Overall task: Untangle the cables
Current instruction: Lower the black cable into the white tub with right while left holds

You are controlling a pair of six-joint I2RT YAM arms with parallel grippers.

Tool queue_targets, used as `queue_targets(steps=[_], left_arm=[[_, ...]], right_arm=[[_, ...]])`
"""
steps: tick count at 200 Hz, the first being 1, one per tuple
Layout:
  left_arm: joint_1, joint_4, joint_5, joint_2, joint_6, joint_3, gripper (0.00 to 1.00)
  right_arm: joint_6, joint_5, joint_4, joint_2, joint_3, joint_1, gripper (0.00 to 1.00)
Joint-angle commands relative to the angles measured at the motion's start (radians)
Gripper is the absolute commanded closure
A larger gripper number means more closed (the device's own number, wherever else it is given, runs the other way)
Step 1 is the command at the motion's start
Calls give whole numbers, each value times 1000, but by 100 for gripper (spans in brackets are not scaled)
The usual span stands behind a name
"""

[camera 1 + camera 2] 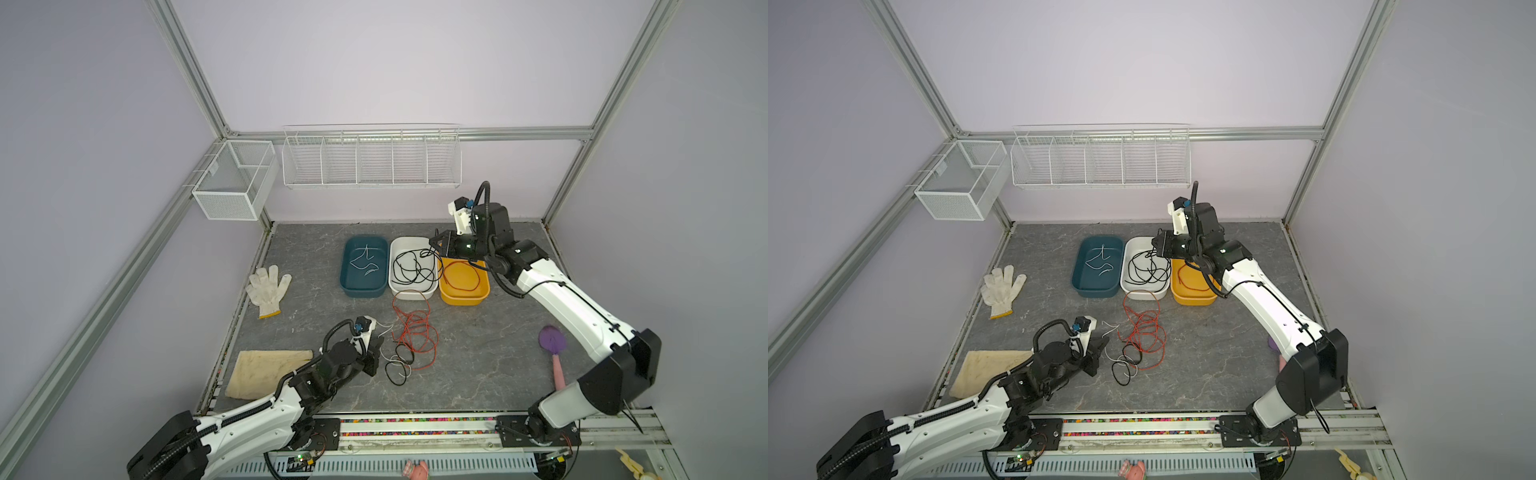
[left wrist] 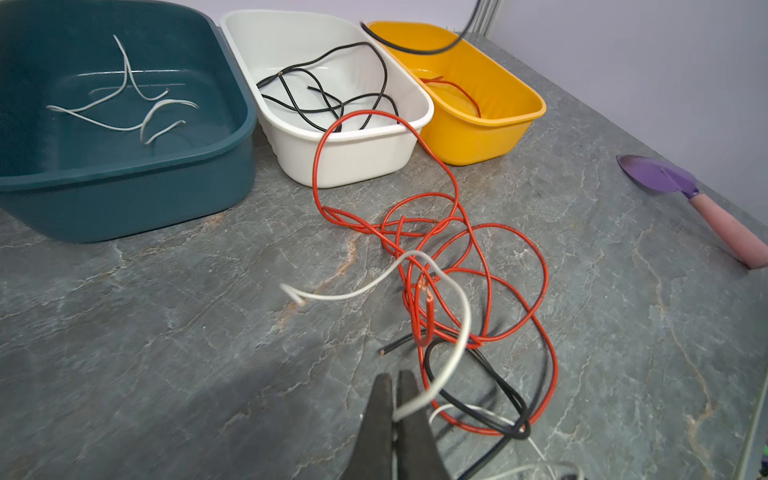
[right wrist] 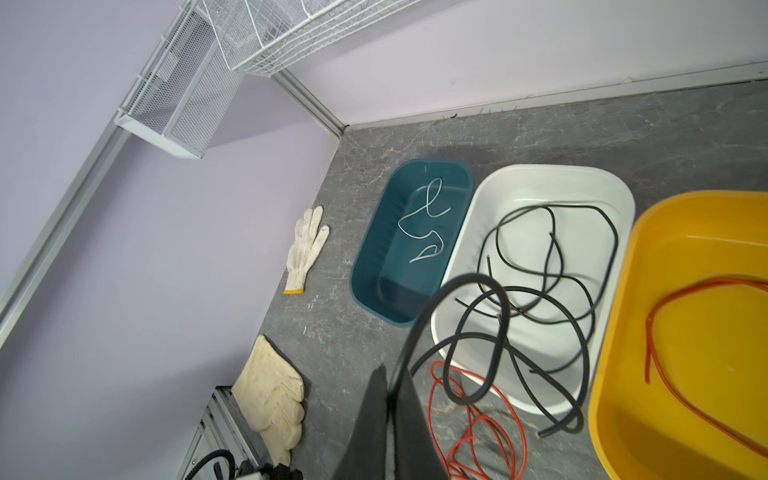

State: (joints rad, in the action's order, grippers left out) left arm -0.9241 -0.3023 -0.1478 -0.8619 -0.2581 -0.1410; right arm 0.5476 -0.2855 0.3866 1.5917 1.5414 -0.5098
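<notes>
Your left gripper [image 2: 395, 377] is pinching the white cable [image 2: 468, 320] tight and your right gripper [image 3: 392, 375] is clamping the black cable [image 3: 503, 307] — both look limp, light and slippery. The red cable [image 2: 411, 286] tangle is lying just beyond your left fingertips — I'd be grabbing near a free end.

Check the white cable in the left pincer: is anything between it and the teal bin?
No object: bare table lies between the left pincer and the teal bin. The white cable arcs over the red coil, though, so it may snag there.
</notes>
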Motion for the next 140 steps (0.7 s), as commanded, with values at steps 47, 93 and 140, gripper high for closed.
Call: queue_targets(steps=[47,93,140], left_arm=[[-5,-41,74,-136,69,-40,100],[-5,-45,70,-103,71,-27,100],[-5,-44,62,-74,69,-17,100]], right_arm=[[58,-56,-31,180,99,9,93],[45,-65,-6,292,150,12,93],[35,-79,15,377,184,26,94]])
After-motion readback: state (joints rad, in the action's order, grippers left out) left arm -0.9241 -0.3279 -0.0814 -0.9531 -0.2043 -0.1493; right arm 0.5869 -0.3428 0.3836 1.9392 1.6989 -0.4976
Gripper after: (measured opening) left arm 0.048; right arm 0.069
